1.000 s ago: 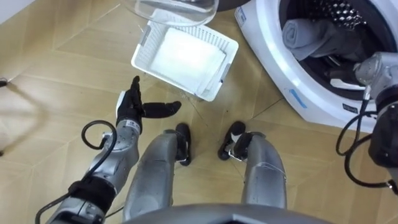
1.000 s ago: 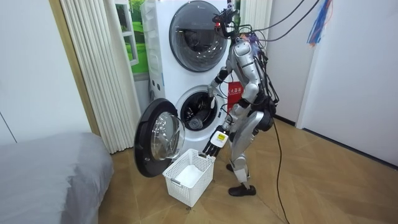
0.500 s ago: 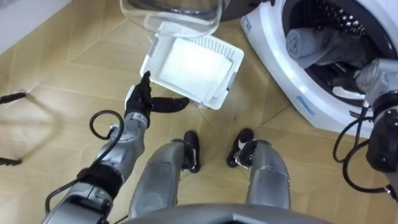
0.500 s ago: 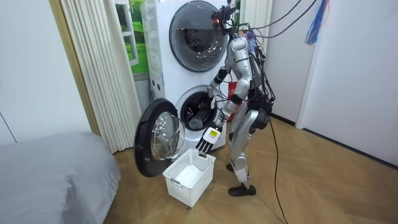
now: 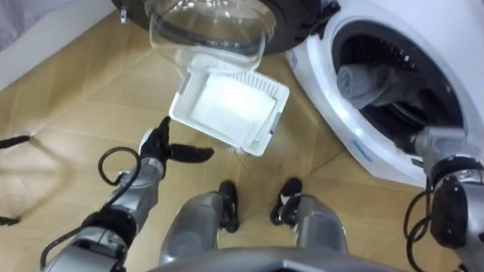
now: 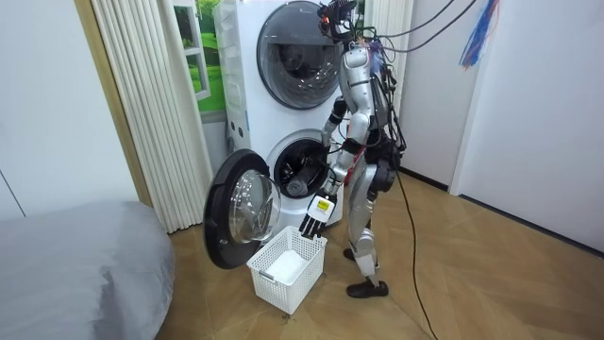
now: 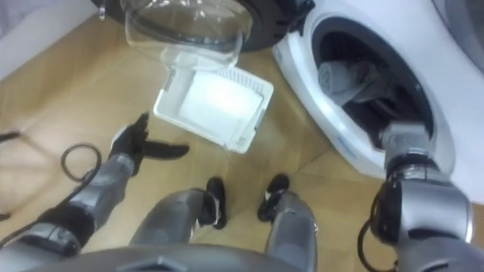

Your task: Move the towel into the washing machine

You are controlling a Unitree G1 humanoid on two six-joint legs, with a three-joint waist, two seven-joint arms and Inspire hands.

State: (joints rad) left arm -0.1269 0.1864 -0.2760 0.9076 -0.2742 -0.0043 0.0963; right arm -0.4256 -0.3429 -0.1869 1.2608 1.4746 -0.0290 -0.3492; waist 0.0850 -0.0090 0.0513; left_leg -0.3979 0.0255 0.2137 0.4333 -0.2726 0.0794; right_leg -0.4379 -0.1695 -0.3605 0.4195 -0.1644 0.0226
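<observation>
A rolled grey towel [image 5: 369,81] lies inside the drum of the white washing machine [image 5: 321,85], also seen as the towel [image 7: 346,78]. The round glass door [image 5: 208,26] hangs wide open to the left. My right arm [image 5: 442,151] reaches to the drum's lower rim, and its hand is hidden in the dark opening. My left hand [image 5: 161,143] hangs open, thumb out, low over the wood floor just left of a white slatted basket [image 5: 231,109]. It holds nothing. I stand upright before the lower machine [image 6: 300,170].
A second machine [image 6: 302,52] is stacked on top. In the room view a ribbed curtain [image 6: 151,104] and a grey bed [image 6: 75,264] lie to the left. The basket [image 6: 288,269] sits on the floor under the open door [image 6: 243,219].
I have straightened up from a forward bend, so the whole eye view shifted. The left hand stays open beside the basket and the right arm stays at the drum.
</observation>
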